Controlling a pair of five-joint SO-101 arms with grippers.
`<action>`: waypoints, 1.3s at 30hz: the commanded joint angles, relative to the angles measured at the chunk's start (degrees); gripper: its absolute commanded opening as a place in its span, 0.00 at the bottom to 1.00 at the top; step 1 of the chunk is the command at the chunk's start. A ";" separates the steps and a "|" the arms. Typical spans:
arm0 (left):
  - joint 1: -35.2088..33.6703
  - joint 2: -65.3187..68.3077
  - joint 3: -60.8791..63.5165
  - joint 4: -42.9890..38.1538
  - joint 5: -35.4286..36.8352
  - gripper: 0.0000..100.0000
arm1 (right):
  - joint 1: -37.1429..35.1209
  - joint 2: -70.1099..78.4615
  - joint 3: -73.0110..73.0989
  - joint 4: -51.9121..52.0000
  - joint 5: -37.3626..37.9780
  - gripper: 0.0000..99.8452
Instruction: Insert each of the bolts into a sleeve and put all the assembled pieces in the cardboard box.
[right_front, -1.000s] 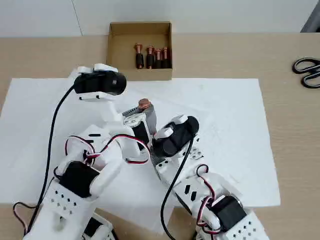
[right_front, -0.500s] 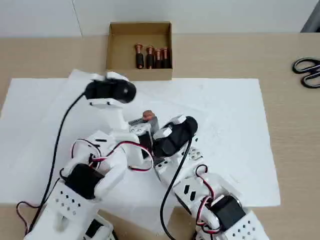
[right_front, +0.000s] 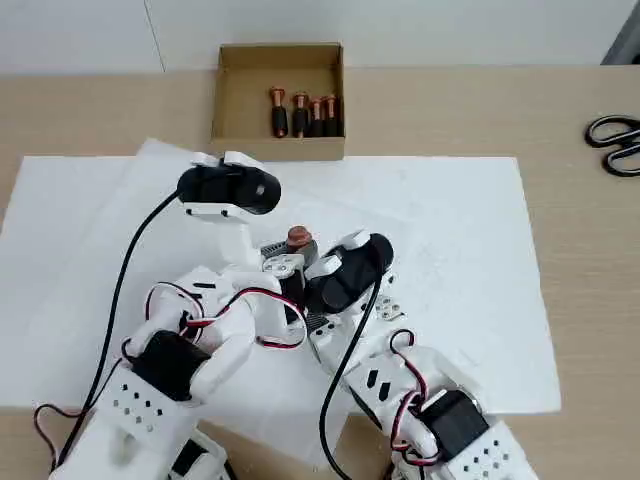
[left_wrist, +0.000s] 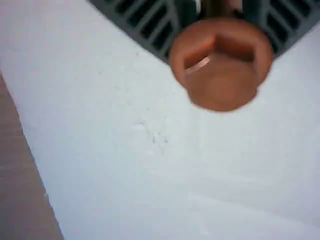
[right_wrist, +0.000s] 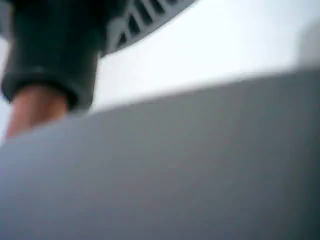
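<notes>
Bolt (left_wrist: 220, 65) pinched by L claw (right_front: 288, 258); R wrist cam: sleeve (right_wrist: 50, 50) on shank; R claw (right_front: 312, 305) unclear.

A pale wooden surface (right_front: 560, 110) runs across the whole high view, its grain running side to side. A large white sheet of paper (right_front: 470, 230) covers most of its near part, slightly creased, with one corner lifted at the far left. A pair of black-handled scissors (right_front: 615, 143) lies on the bare wood at the right edge. Behind the surface stands a plain white wall (right_front: 400, 30) with a thin vertical seam (right_front: 152, 35). The light is soft and even, with faint shadows.
</notes>
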 joint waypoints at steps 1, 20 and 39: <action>0.00 -0.09 -0.31 2.11 -0.97 0.01 | 1.10 -0.84 -1.05 -1.36 -0.18 0.00; -1.41 -0.09 -2.33 4.66 0.35 0.01 | 1.10 -0.75 -1.05 -1.36 -0.18 0.00; -0.62 -0.09 -2.51 9.58 0.35 0.21 | 1.10 -0.57 -1.05 -1.36 -0.18 0.00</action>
